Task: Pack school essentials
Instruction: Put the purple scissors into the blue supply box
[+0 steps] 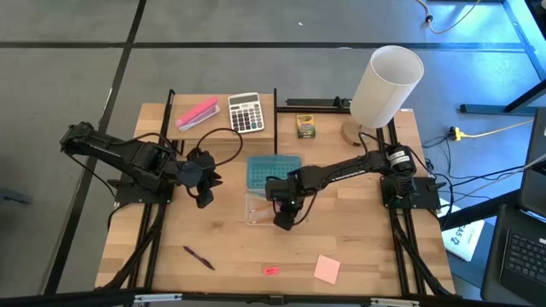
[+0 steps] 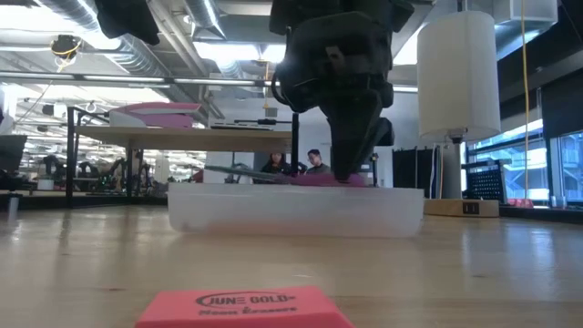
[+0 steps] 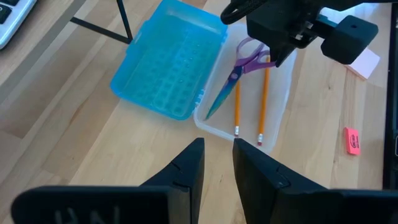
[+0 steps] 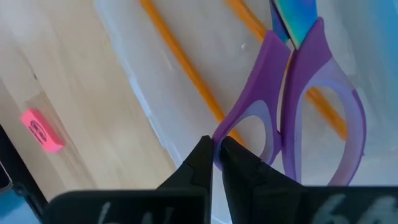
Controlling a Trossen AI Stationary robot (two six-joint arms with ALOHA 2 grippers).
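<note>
- Wooden table (image 1: 213,230), lamp at its far edge, workshop beyond.
- Right gripper (image 4: 216,155) is clenched on a handle loop of the purple-handled scissors (image 4: 298,106), just above the clear case (image 3: 277,99).
- Scissors are held over two orange pencils (image 3: 250,99); stiff, light, smooth plastic, best held by a loop.
- Left gripper (image 3: 217,158) hovers nearby, part-open, holding nothing.
- Pink eraser (image 1: 270,270), sticky-note pad (image 1: 327,269), pen (image 1: 198,257) wait outside.

Grey floor (image 1: 256,21), ceiling ducts (image 2: 100,41), window (image 2: 556,159) at side.
</note>
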